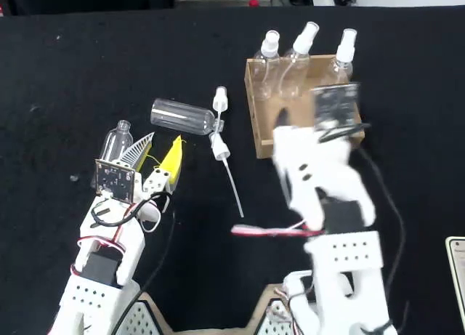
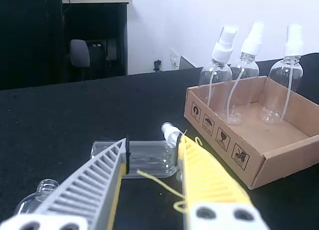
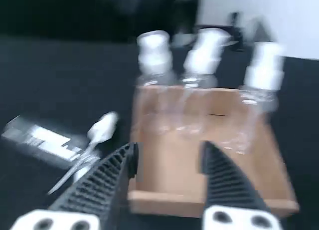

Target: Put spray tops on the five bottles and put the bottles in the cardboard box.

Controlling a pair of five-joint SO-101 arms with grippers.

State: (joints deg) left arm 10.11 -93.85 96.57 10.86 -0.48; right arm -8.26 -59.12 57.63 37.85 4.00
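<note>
Two arms rise from the near edge of the table [image 1: 58,73], the left one toward the near-left corner and the right one toward the near-right.

Left gripper [image 1: 164,140] points at the far edge. Its grey and yellow fingers are partly open, with nothing between them.

Uncapped bottle [image 1: 116,140]: just beside the grey finger, on the side toward the table's left edge. Neck is open with no top, and it looks upright, though not certain.

Lying bottle [image 1: 182,117]: just past the left fingertips, left of table centre. It is on its side, clear, with its bare neck toward the right edge. In the left wrist view it sits framed between the two fingers [image 2: 199,180] but beyond their tips, not gripped.

Loose tops, both at that bottle's neck end. Near spray top [image 1: 220,147] has a long dip tube trailing toward the near edge. Far spray top [image 1: 220,99] lies just beyond it, its tube pointing back toward the neck. Cannot tell whether either touches the bottle.

Right gripper [image 3: 169,147] hangs over the near wall of the cardboard box [image 1: 251,110]. Black fingers are parted partway and carry nothing.

The box sits right of centre, toward the far edge. Capped bottles [image 1: 296,59]: three, upright in a row along the box's far wall, each with a white spray top.
</note>
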